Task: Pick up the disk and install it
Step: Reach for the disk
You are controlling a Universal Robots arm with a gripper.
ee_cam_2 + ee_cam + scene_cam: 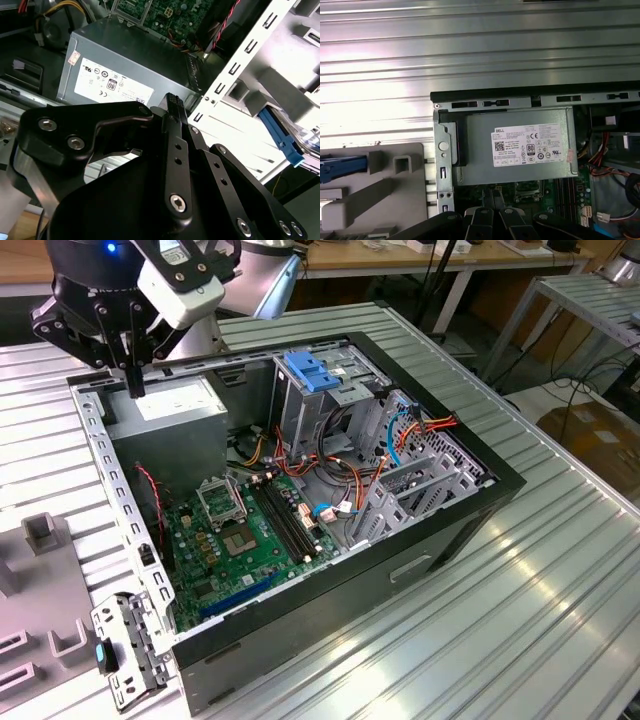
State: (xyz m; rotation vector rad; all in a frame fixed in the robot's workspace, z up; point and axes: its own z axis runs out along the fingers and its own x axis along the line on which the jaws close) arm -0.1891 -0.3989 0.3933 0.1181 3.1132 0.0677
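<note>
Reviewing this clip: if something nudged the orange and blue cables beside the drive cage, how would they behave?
The cables arc loosely in thin loops, so they are probably floppy and light, bending aside rather than resisting. Their ends seem anchored near the drive cage, so they would likely spring back or snag, not slide free.
</note>
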